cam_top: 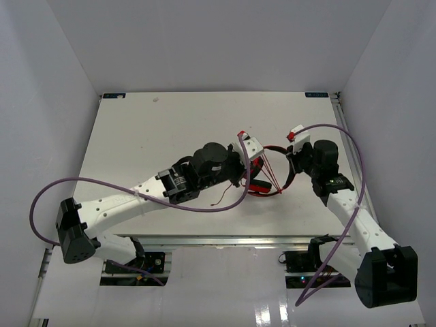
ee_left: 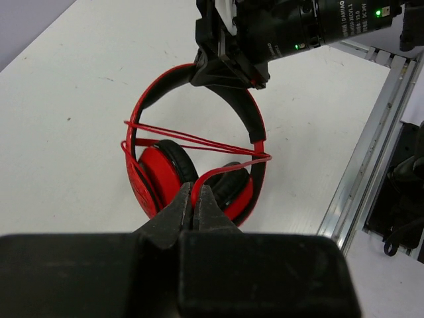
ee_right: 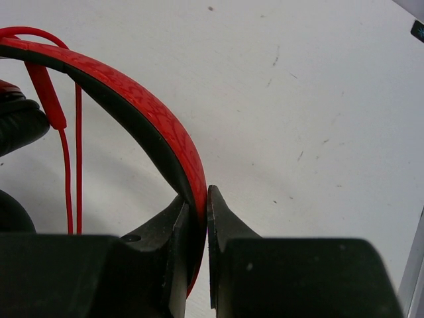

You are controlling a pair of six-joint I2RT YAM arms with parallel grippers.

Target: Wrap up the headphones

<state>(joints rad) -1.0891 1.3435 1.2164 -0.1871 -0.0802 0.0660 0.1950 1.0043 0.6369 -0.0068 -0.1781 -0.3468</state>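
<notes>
The red headphones (ee_left: 159, 173) hang upright, ear cups low, with the black-lined headband (ee_right: 152, 126) on top. My right gripper (ee_right: 195, 197) is shut on the headband, and it shows at the top of the left wrist view (ee_left: 228, 66). The thin red cable (ee_left: 199, 142) crosses the headband's span in a few strands. My left gripper (ee_left: 193, 192) is shut on a strand of the cable just in front of the ear cups. From above, the headphones (cam_top: 264, 185) sit between the left gripper (cam_top: 255, 162) and the right gripper (cam_top: 293, 161).
The white table (cam_top: 150, 136) is walled on three sides. Thick purple robot cables loop beside the left arm (cam_top: 102, 182) and the right arm (cam_top: 359, 177). An aluminium rail (ee_left: 371, 152) runs along the table's near edge. A thin cable end (cam_top: 218, 201) lies by the left arm.
</notes>
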